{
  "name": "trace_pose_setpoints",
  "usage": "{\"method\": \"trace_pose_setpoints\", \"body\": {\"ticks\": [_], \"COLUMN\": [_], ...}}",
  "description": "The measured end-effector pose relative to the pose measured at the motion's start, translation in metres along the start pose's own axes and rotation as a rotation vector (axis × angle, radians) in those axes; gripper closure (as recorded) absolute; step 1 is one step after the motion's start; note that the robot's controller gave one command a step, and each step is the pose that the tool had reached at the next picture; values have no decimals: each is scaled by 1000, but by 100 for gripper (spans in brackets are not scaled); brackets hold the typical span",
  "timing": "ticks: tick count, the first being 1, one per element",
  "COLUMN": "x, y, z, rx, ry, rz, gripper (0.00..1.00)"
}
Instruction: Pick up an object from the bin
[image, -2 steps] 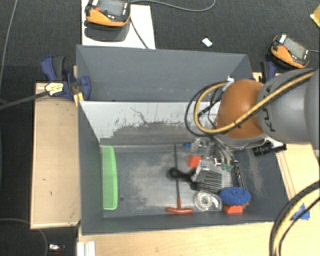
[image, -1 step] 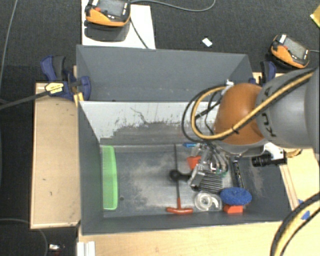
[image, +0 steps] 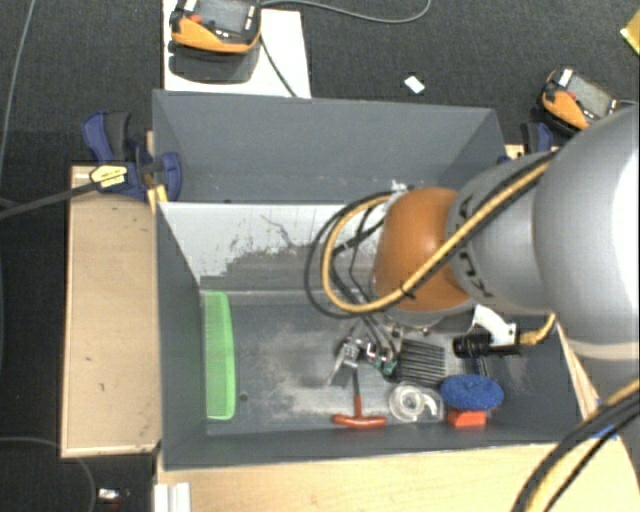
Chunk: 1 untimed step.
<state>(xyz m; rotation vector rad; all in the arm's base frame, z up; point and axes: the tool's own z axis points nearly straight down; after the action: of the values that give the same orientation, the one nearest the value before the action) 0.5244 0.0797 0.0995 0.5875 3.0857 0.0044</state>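
Six or so small loose things to choose among, nearly all crowded toward five o'clock on the floor of the grey metal bin (image: 300, 150). Hanging low just past the floor's centre, toward four o'clock: the two-finger metal gripper (image: 350, 362), under the arm's orange wrist cover (image: 420, 250) and looped cables (image: 335, 270). Cannot tell the claw's state, wide or narrow, holding or not; too tangled with shadow and wiring to read.

Nearest, just beside it at its three o'clock: a black ribbed metal block (image: 422, 360). At its six o'clock, near but apart: a thin red-orange stick-like piece (image: 358, 421), lying flat. Further round, at its four o'clock: a clear round plastic ring (image: 413, 403), then a blue rounded lump on a red base (image: 470, 395).

Probably placed here for the sake of the most targets within reach; likeliest picks, as a judgement, the ribbed block or the red piece. Well apart at nine o'clock, along the left wall and alone: a long flat green plastic comb-like strip (image: 220, 355).

Floor scuffed and dusted pale, bare through the middle and toward twelve; sloped wall above streaked with scratches. Plenty of room on the gripper's nine o'clock side, little on its three o'clock side
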Motion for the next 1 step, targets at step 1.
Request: {"method": "trace_pose_setpoints", "body": {"ticks": [1], "x": [11], "y": [-27], "z": [30], "rx": [-1], "ry": [-15], "rz": [32], "gripper": [0]}}
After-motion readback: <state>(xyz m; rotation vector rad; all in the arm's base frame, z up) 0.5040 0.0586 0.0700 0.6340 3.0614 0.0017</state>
